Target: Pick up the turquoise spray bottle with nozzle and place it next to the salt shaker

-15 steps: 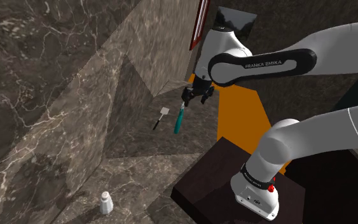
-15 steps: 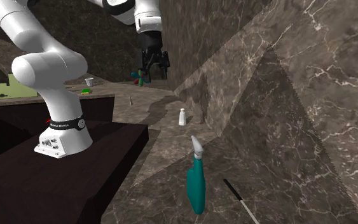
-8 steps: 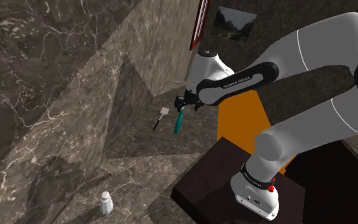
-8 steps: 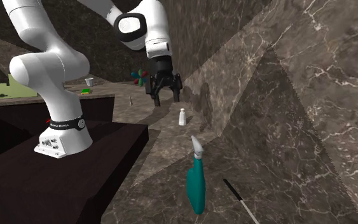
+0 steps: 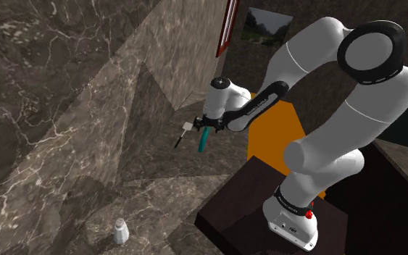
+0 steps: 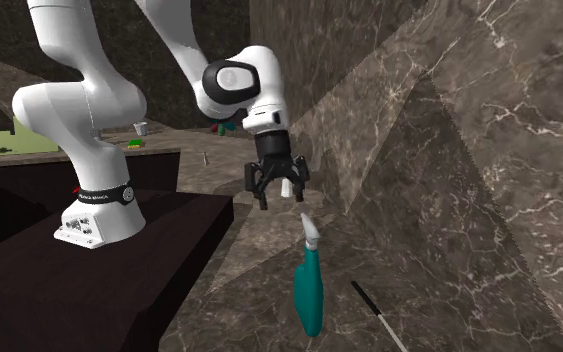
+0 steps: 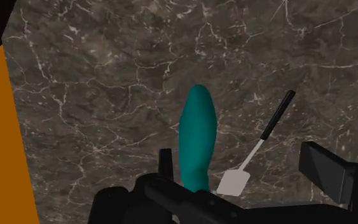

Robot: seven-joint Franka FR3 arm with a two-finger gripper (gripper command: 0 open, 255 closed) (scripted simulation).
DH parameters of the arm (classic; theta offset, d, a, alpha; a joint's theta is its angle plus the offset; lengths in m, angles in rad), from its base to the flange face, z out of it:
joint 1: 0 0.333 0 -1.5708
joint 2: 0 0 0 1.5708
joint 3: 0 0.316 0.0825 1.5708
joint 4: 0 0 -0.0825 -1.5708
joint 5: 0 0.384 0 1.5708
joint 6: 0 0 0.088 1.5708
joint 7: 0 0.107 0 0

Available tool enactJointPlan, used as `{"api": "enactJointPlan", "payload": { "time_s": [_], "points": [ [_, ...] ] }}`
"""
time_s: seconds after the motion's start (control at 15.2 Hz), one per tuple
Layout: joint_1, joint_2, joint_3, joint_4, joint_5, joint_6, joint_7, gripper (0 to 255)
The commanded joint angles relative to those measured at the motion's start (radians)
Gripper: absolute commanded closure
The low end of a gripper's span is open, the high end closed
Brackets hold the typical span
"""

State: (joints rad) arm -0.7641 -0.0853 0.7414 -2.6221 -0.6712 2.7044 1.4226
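Gripper (image 6: 280,198) hovers spread wide with nothing in it, right over the nozzle end of the teal spray bottle (image 6: 308,290) — which stands upright on the marble counter (image 5: 159,163), toward the edge that meets the orange surface (image 5: 271,134), with a spatula (image 7: 260,153) just beside it. Honestly, I'd line the jaws up across the fat part of the body, not the skinny neck, and drop straight down so nothing catches the spatula. The salt shaker (image 5: 120,231) sits well apart, near the counter's opposite end.
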Motion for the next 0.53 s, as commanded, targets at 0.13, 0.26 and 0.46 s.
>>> {"api": "enactJointPlan", "payload": {
  "time_s": [0.13,0.26,0.46],
  "points": [
    [-0.054,0.240,-0.011,0.128,-0.464,-0.075,0.452,0],
    [-0.019,0.335,-0.065,0.188,-0.598,-0.122,0.597,0],
    [0.020,0.436,-0.125,0.258,-0.716,-0.170,0.735,0]
  ]
}}
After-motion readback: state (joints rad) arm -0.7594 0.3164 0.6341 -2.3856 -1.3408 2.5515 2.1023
